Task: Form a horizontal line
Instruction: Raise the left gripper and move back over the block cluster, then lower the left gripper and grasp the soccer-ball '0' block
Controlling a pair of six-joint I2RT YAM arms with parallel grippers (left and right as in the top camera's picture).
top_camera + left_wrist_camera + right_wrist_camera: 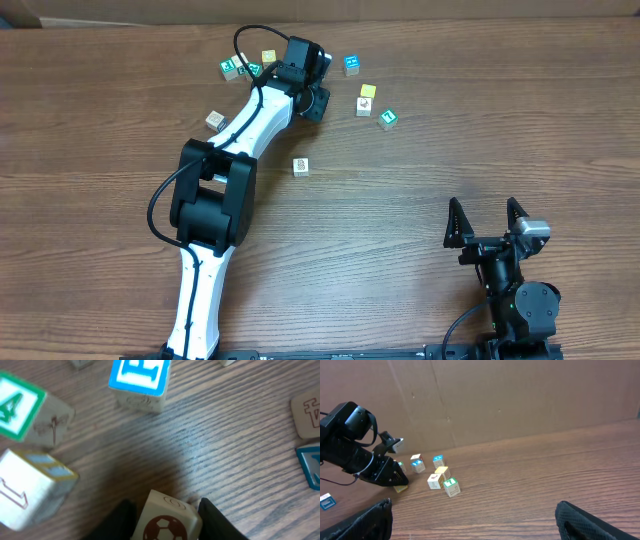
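A brown wood-grain surface point(420, 180) fills the overhead view, and a plain cardboard wall point(520, 400) stands along its far edge. One yellow cube point(268, 57) lies near that far edge. A second yellow cube point(368, 91) sits well apart to its right.

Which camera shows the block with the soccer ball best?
The left wrist view: the soccer ball block sits close up between the fingers. Overhead, the left arm hides it; in the right wrist view it can't be picked out.
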